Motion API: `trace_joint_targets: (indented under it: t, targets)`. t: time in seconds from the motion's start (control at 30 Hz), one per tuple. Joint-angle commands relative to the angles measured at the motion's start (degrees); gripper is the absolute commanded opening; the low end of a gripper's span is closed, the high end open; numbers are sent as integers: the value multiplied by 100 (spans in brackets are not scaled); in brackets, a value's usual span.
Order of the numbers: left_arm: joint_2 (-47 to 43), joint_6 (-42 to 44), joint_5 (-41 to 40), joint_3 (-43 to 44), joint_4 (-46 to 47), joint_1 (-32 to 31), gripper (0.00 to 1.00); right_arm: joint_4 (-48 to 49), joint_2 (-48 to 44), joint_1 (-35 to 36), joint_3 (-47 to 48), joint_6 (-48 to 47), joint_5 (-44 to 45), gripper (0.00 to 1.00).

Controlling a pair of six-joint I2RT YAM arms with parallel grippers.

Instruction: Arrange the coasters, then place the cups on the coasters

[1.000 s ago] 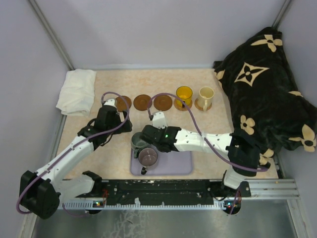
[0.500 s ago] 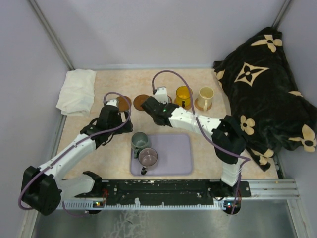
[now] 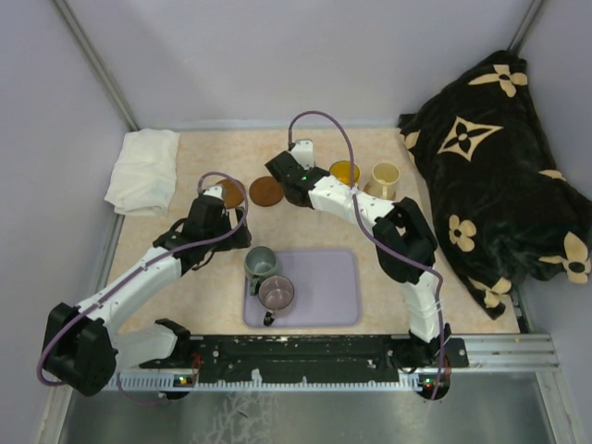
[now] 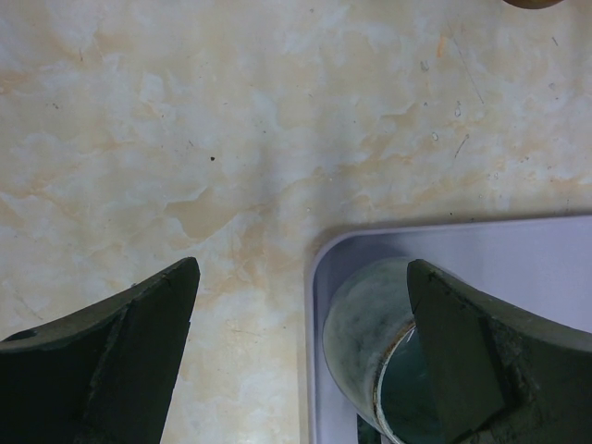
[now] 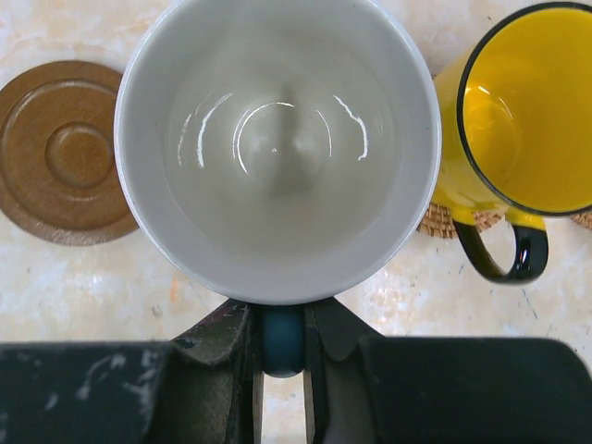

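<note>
White mug [image 5: 277, 148]: beyond tray [image 3: 324, 296], over the coaster row; right gripper [image 5: 280, 338] pinches its blue handle.
Yellow mug [image 5: 518, 111]: beyond tray, just beside white mug, on its coaster.
Brown coaster [image 5: 65, 153]: beyond tray, bare, on white mug's other side.
Left gripper [image 4: 302, 268]: jaws spread at tray's corner, beyond grey mug [image 4: 370, 342].
Our step: lower straight, centred on the coaster likely hidden beneath; we spare yellow mug.

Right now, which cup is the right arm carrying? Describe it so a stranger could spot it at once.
Look at the far side of the table, left of the black flowered blanket. Between a bare brown coaster and the yellow cup is a white cup, its blue handle pinched in the right pincer. No other cup is white with a blue handle.
</note>
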Motion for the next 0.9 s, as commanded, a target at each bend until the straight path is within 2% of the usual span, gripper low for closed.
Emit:
trace_joint_targets:
  t: [0.0, 0.87]
  targets:
    - [60, 47, 123, 92, 168, -20, 99, 231, 54, -114, 641, -128, 94, 0]
    - [164, 58, 99, 111, 181, -15, 99, 0, 373, -177, 828, -234, -247, 0]
